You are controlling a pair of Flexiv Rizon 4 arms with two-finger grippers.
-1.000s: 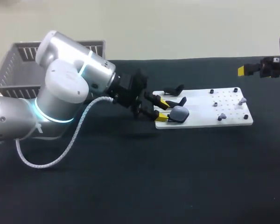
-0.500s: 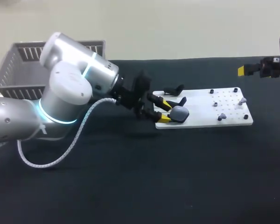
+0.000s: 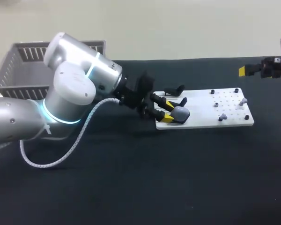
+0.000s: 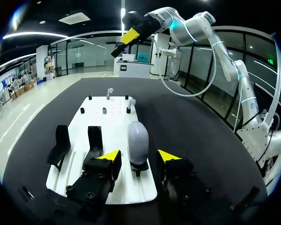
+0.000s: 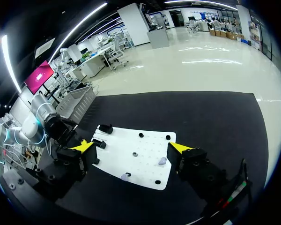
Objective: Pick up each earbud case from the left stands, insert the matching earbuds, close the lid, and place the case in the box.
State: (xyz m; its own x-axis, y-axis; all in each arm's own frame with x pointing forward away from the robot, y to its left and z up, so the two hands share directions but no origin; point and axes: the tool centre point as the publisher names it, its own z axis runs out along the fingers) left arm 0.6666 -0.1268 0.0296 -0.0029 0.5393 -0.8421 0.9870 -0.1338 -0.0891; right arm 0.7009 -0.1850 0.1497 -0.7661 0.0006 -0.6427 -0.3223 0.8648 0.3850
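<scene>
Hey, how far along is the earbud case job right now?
Early. Nothing looks finished: the grey earbud case sits on its stand on the white board. In hand: the left gripper is open, a finger either side of the case, not gripping. Left: grasp, lift, insert the two earbuds lying on the board, close the lid, put it in the basket. The right gripper hangs open, off to the side.
</scene>
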